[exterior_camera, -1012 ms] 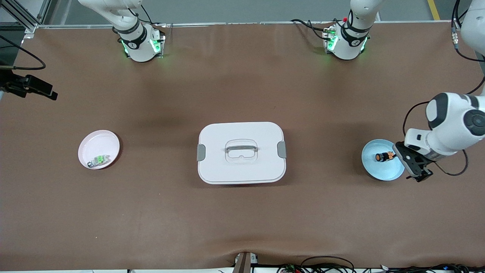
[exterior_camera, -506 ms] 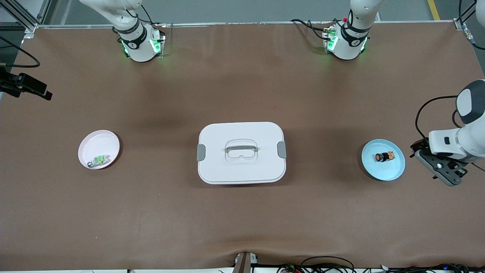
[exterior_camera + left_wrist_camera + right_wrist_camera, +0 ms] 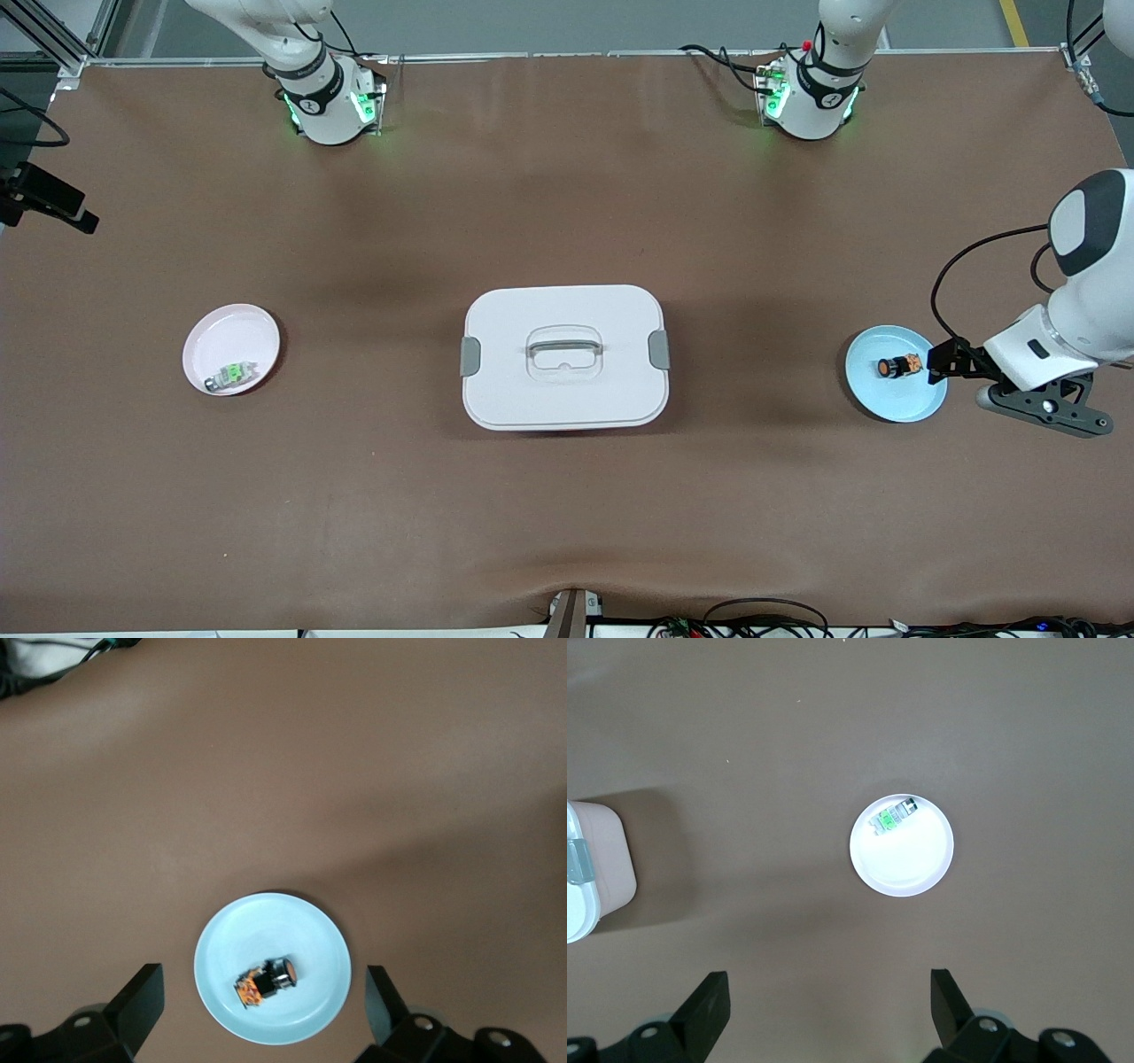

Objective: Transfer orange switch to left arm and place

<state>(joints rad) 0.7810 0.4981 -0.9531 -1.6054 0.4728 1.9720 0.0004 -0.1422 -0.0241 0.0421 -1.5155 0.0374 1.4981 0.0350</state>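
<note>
The orange switch (image 3: 897,365) lies on its side on a light blue plate (image 3: 890,399) toward the left arm's end of the table. My left gripper (image 3: 941,365) hangs over that plate's outer rim. In the left wrist view it (image 3: 263,977) stands open above the plate (image 3: 266,926), one finger to each side of the switch (image 3: 268,977), touching nothing. The white box (image 3: 564,356) sits mid-table between the two plates. My right gripper (image 3: 828,988) is open and empty, high over the table, with the box's corner (image 3: 589,868) in its view.
A pink plate (image 3: 231,341) toward the right arm's end holds a green-and-grey switch (image 3: 230,376), also seen from above as plate (image 3: 904,864) and switch (image 3: 891,818). Cables (image 3: 753,620) lie along the table's near edge.
The left gripper rose higher over the blue plate's outer rim. The switch has not moved.
</note>
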